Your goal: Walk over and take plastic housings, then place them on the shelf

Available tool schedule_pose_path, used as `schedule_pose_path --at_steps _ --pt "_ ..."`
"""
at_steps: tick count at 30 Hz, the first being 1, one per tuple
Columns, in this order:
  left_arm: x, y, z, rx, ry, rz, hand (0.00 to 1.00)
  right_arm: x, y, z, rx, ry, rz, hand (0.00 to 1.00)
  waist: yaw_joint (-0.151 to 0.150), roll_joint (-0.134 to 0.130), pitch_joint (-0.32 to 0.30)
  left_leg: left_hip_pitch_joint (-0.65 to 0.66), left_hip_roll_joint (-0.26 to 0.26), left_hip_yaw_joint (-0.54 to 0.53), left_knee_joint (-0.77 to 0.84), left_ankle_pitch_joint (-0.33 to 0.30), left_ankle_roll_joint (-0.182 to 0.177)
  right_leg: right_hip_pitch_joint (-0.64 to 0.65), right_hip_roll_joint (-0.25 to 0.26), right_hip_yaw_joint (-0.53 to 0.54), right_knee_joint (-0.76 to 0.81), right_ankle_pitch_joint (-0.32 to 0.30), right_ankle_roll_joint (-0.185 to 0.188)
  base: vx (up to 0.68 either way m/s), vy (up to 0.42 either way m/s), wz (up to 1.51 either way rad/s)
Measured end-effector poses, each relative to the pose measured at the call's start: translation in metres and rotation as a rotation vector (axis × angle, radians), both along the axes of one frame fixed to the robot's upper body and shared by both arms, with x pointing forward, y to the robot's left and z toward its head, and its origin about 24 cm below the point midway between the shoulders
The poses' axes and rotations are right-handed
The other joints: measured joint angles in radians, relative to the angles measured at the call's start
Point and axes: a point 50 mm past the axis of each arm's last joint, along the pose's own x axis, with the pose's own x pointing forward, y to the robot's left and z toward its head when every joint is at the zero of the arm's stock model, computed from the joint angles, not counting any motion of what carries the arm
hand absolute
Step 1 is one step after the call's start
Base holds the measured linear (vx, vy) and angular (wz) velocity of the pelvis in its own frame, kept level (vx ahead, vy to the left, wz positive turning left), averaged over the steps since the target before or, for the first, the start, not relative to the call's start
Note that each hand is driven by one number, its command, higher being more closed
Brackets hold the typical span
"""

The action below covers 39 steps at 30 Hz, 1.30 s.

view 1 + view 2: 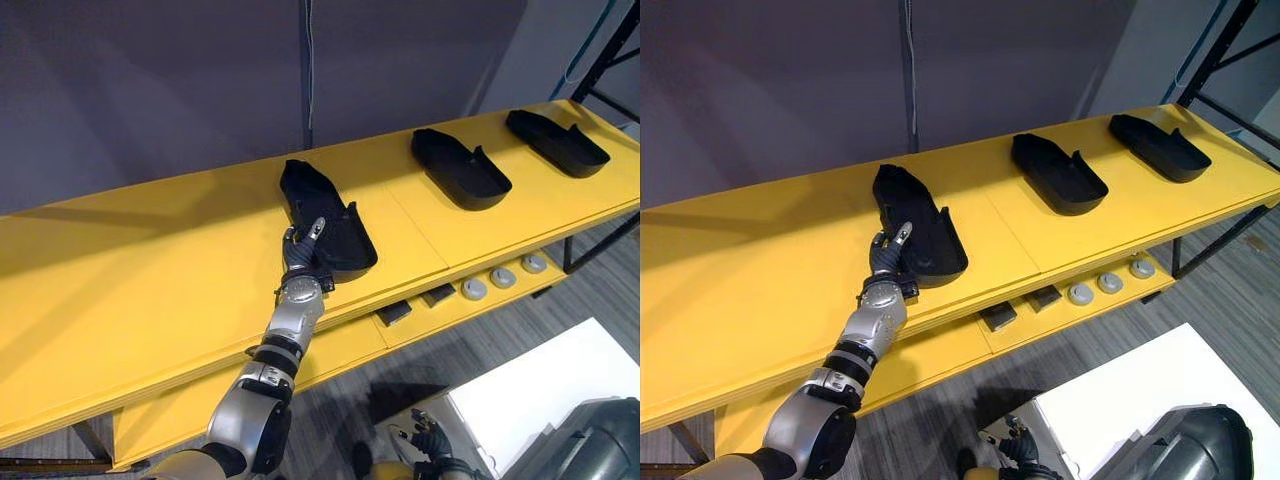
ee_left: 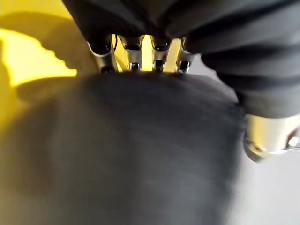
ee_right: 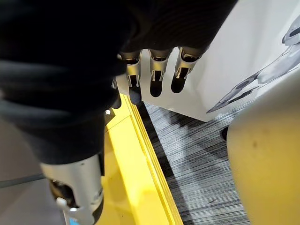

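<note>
Plastic housing (image 1: 325,215) on shelf (image 1: 150,270), left robot hand (image 1: 300,256) grip unclear (two more housings (image 1: 460,168) (image 1: 556,142) rightward)

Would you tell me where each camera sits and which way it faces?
Left eye view: head, looking down at the yellow shelf; left hand at the nearest housing.
Right eye view: beside it, same scene.
Left wrist view: left wrist, close against that housing; dark cover shows.
Right wrist view: right wrist, facing the floor past the right hand, fingers straight.
Shared: eye views and left wrist view show that housing.
</note>
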Motion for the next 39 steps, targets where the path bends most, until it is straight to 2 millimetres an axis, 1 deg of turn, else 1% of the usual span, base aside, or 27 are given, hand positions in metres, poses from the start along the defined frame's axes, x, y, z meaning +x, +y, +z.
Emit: schedule_pose_path --at_steps 3,7,11,13,14,16,17,19,21,22,23,25,26,28,30,31,32,33,37,39 --pt "-0.002 0.004 0.005 -0.01 -0.035 0.027 0.0 0.001 -0.002 0.0 -0.008 -0.002 0.0 0.0 0.0 0.009 0.005 0.0 -0.001 -0.004 0.0 0.002 0.003 0.007 -0.001 -0.001 -0.011 0.007 0.001 -0.01 0.014 0.03" --pt "-0.008 0.01 0.009 -0.028 -0.09 0.058 0.0 0.001 -0.002 0.0 -0.011 0.0 0.002 0.0 0.003 0.011 0.007 0.002 0.0 -0.01 0.0 0.003 0.005 0.023 0.0 -0.008 -0.034 0.019 0.0 -0.02 0.014 0.05" --pt "-0.009 0.009 0.019 -0.042 -0.137 0.056 0.0 0.001 -0.003 0.0 -0.016 0.001 0.008 0.0 0.005 0.011 0.007 -0.003 -0.001 -0.028 0.001 0.005 0.007 0.028 -0.002 -0.018 -0.041 0.023 0.0 -0.02 0.012 0.09" --pt "-0.011 0.006 0.036 -0.034 -0.22 0.042 0.0 0.001 -0.003 0.0 -0.021 0.003 0.016 0.0 0.012 0.011 0.008 -0.003 0.0 -0.029 0.003 0.005 0.007 0.029 -0.002 -0.019 -0.041 0.023 0.0 0.0 0.006 0.02" --pt "-0.012 0.004 0.042 -0.017 -0.247 0.035 0.0 0.001 -0.003 0.0 -0.022 0.003 0.017 0.0 0.014 0.012 0.008 -0.003 0.0 -0.029 0.004 0.005 0.007 0.029 -0.002 -0.019 -0.04 0.023 0.0 0.0 0.0 0.0" --pt "-0.019 -0.003 0.061 0.027 -0.357 0.008 0.0 0.0 -0.004 0.0 -0.025 0.005 0.017 0.0 0.021 0.013 0.009 -0.003 0.0 -0.029 0.004 0.005 0.008 0.029 -0.002 -0.019 -0.04 0.022 0.0 0.0 0.0 0.0" --pt "-0.022 -0.006 0.066 0.045 -0.385 -0.004 0.0 0.0 -0.005 0.0 -0.025 0.006 0.016 0.0 0.025 0.014 0.009 -0.003 0.0 -0.029 0.004 0.005 0.008 0.029 -0.002 -0.019 -0.039 0.022 0.0 0.0 0.0 0.0" --pt "-0.036 -0.015 0.081 0.094 -0.501 -0.055 0.0 -0.001 -0.006 -0.001 -0.023 0.009 0.012 0.0 0.029 0.015 0.009 -0.002 0.0 -0.031 0.005 0.005 0.008 0.029 -0.003 -0.02 -0.036 0.019 0.004 0.0 0.0 0.0" --pt "-0.045 -0.022 0.086 0.114 -0.553 -0.102 0.0 -0.002 -0.006 -0.001 -0.022 0.01 0.01 0.0 0.033 0.016 0.009 -0.002 0.0 -0.032 0.005 0.005 0.008 0.029 -0.003 -0.021 -0.03 0.015 0.006 0.0 0.014 0.04" --pt "-0.053 -0.032 0.087 0.129 -0.585 -0.166 1.0 -0.003 -0.007 -0.001 -0.022 0.013 0.009 0.0 0.039 0.018 0.008 -0.002 -0.001 -0.035 0.005 0.004 0.008 0.029 -0.004 -0.023 -0.025 0.012 0.007 0.0 0.016 0.05" --pt "-0.057 -0.037 0.087 0.14 -0.598 -0.203 1.0 -0.003 -0.007 -0.002 -0.021 0.015 0.01 0.0 0.041 0.018 0.008 -0.002 -0.001 -0.037 0.005 0.004 0.008 0.029 -0.005 -0.024 -0.024 0.011 0.007 -0.01 0.017 0.05" --pt "-0.069 -0.057 0.086 0.168 -0.635 -0.347 1.0 -0.005 -0.007 -0.003 -0.017 0.021 0.013 0.0 0.056 0.02 0.007 -0.002 -0.002 -0.04 0.005 0.004 0.008 0.029 -0.006 -0.025 -0.024 0.01 0.008 0.0 0.017 0.04" --pt "-0.072 -0.062 0.085 0.181 -0.644 -0.387 1.0 -0.005 -0.008 -0.003 -0.017 0.022 0.014 0.0 0.059 0.021 0.007 -0.002 -0.002 -0.041 0.005 0.004 0.008 0.029 -0.006 -0.026 -0.024 0.009 0.009 0.0 0.016 0.04" --pt "-0.084 -0.08 0.077 0.21 -0.652 -0.548 1.0 -0.005 -0.008 -0.003 -0.013 0.017 0.021 0.0 0.059 0.023 0.006 -0.003 -0.003 -0.045 0.003 0.004 0.008 0.029 -0.006 -0.027 -0.024 0.009 0.01 0.0 0.0 0.0" --pt "-0.092 -0.09 0.069 0.231 -0.641 -0.657 1.0 -0.004 -0.009 -0.003 -0.013 0.017 0.024 0.0 0.057 0.027 0.003 -0.003 -0.003 -0.045 0.002 0.004 0.008 0.027 -0.006 -0.026 -0.025 0.008 0.01 0.0 0.0 0.0" --pt "-0.096 -0.093 0.062 0.237 -0.627 -0.704 1.0 -0.004 -0.009 -0.004 -0.015 0.018 0.027 0.0 0.054 0.031 0.002 -0.003 -0.004 -0.044 0.001 0.004 0.008 0.027 -0.005 -0.027 -0.025 0.008 0.01 0.0 0.0 0.0" --pt "-0.097 -0.093 0.059 0.243 -0.618 -0.72 1.0 -0.003 -0.009 -0.004 -0.015 0.019 0.027 0.0 0.052 0.033 0.0 -0.003 -0.005 -0.044 0.0 0.004 0.008 0.027 -0.004 -0.027 -0.026 0.009 0.01 0.0 0.0 0.0" --pt "-0.098 -0.092 0.051 0.256 -0.597 -0.744 1.0 -0.003 -0.01 -0.003 -0.015 0.018 0.029 0.0 0.049 0.035 -0.001 -0.003 -0.006 -0.044 0.0 0.004 0.008 0.027 -0.002 -0.027 -0.027 0.009 0.01 0.0 0.0 0.0" --pt "-0.099 -0.089 0.021 0.379 -0.502 -0.81 1.0 -0.003 -0.01 -0.004 -0.014 0.023 0.033 0.0 0.047 0.036 -0.002 -0.003 -0.006 -0.045 0.0 0.004 0.008 0.032 0.0 -0.029 -0.037 0.012 0.007 0.0 0.0 0.0" --pt "-0.101 -0.09 0.011 0.441 -0.478 -0.845 1.0 -0.002 -0.01 -0.005 -0.016 0.025 0.035 0.0 0.046 0.035 -0.001 -0.003 -0.005 -0.045 0.0 0.004 0.008 0.038 0.001 -0.03 -0.047 0.016 0.007 0.0 0.0 0.0"
